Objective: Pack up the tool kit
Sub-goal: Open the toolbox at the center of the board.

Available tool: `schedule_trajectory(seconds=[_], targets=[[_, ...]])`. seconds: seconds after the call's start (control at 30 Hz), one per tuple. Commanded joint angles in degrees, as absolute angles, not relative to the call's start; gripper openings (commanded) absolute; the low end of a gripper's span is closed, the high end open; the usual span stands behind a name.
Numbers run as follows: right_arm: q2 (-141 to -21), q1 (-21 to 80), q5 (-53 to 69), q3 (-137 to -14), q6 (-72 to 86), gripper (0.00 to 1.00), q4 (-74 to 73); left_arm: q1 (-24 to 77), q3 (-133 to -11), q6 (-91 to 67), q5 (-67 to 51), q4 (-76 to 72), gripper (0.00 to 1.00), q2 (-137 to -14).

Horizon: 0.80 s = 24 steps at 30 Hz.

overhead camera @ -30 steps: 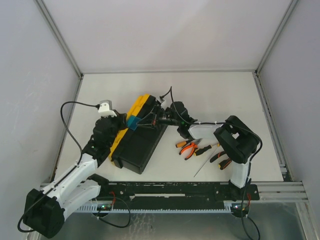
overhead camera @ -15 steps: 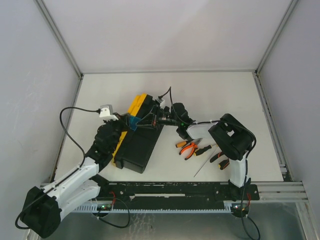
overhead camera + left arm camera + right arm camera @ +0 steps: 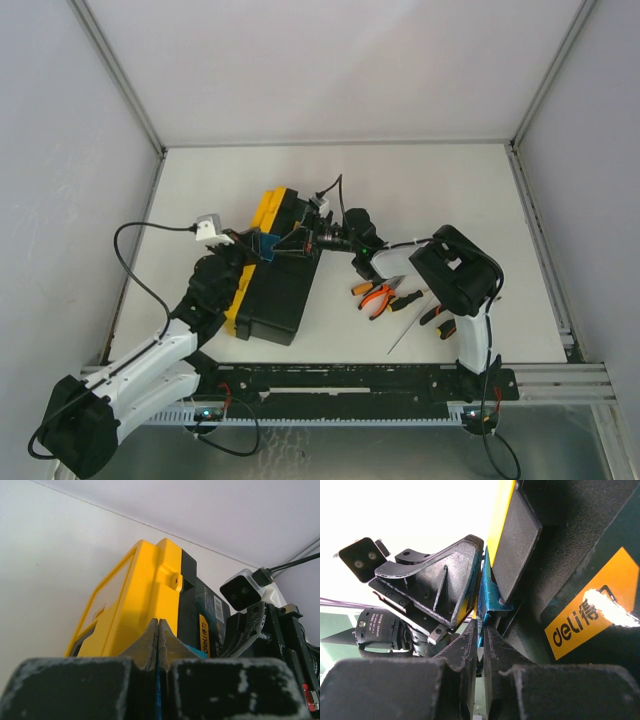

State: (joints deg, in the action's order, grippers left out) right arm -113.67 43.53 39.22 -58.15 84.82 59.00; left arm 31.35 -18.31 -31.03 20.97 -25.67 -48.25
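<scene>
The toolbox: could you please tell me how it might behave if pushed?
The toolbox looks like stiff moulded plastic, so it would probably slide as one piece. Its yellow lid looks shut, so it probably wouldn't swing or tip the box.

- Left arm: white shells, black joints; a thin black cable loops to its white wrist camera.
- Right arm: white link, bulky black housing.
- Left gripper: black fingers, scuffed grey.
</scene>
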Motion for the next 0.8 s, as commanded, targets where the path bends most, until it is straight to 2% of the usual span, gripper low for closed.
schedule_trajectory(seconds=[0.0,0.13,0.57,0.7,0.77], targets=[[-109.26,46.16,37.75,-68.43,89.11,0.03,85.4,35.6,-11.71,-36.37,11.14,-4.76,0.0,-52.64],[-107.52,46.1,38.26,-68.97,88.69,0.0,86.08,35.6,-11.76,-36.56,10.22,-5.86,0.0,-53.39],[-99.76,46.33,39.65,-70.31,86.67,0.0,73.73,35.95,-12.46,-36.45,12.45,-3.89,0.01,-53.02],[-96.01,45.44,34.32,-66.25,80.45,0.0,52.39,35.9,-15.3,-36.02,14.88,0.35,0.11,-48.6],[-95.84,44.61,32.08,-61.42,81.32,0.0,49.99,35.37,-17.7,-35.55,16.24,3.59,0.18,-46.44]])
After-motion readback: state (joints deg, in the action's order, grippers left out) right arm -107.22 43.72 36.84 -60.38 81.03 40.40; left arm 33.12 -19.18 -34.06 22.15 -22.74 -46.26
